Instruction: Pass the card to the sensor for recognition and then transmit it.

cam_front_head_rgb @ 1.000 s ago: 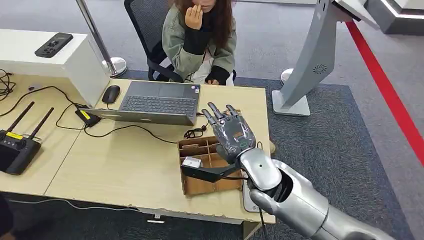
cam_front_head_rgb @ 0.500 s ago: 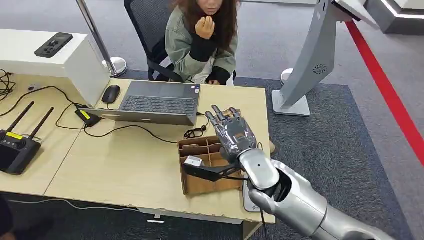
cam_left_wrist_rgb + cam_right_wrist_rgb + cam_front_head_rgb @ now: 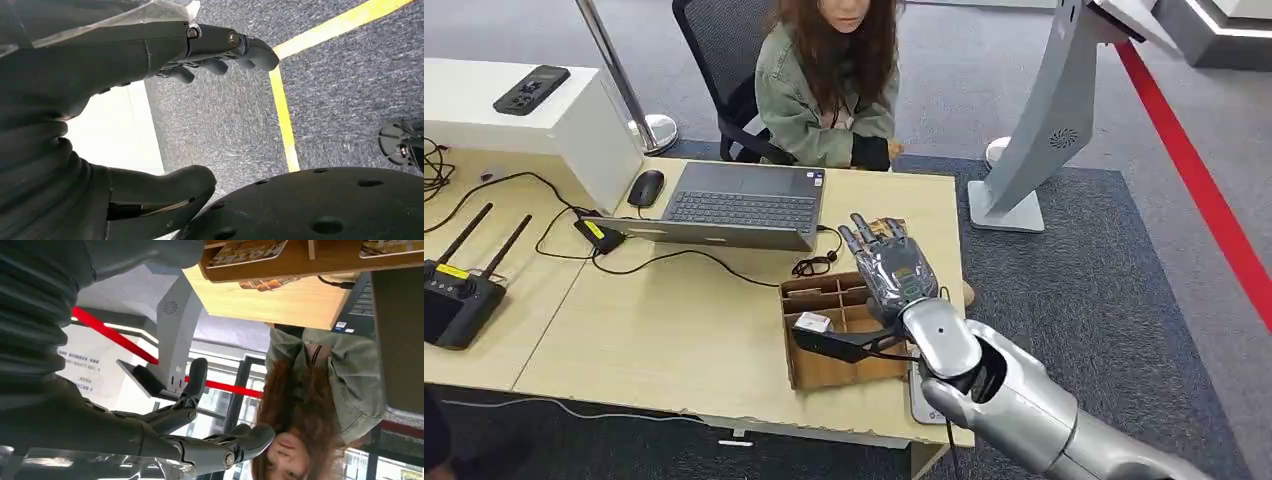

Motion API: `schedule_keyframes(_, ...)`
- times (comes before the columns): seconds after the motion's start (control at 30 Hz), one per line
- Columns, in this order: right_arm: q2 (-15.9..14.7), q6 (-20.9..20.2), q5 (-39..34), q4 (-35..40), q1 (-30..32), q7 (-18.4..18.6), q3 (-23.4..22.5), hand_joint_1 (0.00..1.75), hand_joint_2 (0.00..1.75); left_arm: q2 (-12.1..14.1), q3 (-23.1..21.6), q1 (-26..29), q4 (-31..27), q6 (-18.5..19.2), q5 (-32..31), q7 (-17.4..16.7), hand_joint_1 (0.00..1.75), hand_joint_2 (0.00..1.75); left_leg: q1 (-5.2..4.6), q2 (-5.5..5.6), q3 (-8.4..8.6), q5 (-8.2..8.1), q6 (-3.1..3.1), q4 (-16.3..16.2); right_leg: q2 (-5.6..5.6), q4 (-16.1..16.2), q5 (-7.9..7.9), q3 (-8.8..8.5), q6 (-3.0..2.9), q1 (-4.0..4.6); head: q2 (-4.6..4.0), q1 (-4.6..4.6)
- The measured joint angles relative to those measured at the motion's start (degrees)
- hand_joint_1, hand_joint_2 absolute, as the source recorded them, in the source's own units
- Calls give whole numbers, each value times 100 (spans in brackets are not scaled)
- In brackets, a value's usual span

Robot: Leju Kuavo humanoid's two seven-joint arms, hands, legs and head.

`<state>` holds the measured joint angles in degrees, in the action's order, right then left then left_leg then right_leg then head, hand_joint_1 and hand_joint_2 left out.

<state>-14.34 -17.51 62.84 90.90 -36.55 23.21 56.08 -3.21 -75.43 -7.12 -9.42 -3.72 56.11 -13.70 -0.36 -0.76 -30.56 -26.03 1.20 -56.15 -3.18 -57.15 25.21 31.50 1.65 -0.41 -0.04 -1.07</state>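
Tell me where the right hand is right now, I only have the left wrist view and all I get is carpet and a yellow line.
Observer: In the head view the right hand hovers over a cardboard box at the table's near right corner, fingers apart, holding nothing.
Operator: Any card in that box?
Observer: Yes, the right wrist view shows a printed card lying in one compartment.
Operator: And the sensor?
Observer: A grey kiosk stand rises from the carpet past the table's right end; that is probably it.
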Motion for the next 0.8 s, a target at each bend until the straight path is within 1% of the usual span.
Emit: schedule_keyframes(0.8,48,-26,-22,-142,0,0,4,12,175,-2,0,1,0,-15,31,-11,0,175,0,0,0,0,0,0,0,0,0,0,0,0,0,-2)
